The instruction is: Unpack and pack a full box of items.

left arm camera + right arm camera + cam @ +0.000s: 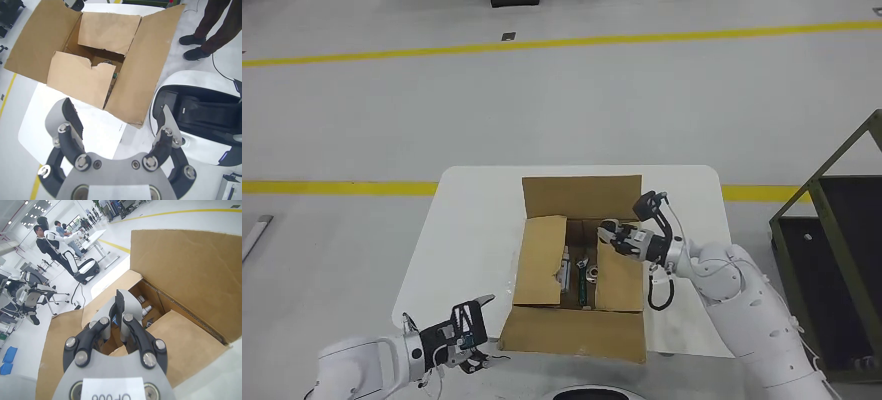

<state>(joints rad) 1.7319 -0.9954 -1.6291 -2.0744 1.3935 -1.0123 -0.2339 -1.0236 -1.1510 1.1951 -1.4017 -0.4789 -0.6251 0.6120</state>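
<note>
Now: the box (pixel 577 345) sits open on the surface (pixel 472 215), outer flaps (pixel 580 195) folded back and two torn inner flaps (pixel 79 75) sagging over the opening. The items (pixel 579 275) lie deep inside the box, between those inner flaps, with small white bottles (pixel 146 310) among them. Your right claw (pixel 118 300) hangs over the box's opening, pads pressed together with nothing visible between them. Your left claw (pixel 116 106) is spread wide just off the box's near corner.

Judgement: the bottles look light, rigid and smooth, so likely slippery. Take each across the body, not the cap. The inner flaps are thin, weakened cardboard, so push them aside near the fold, gently.
</note>
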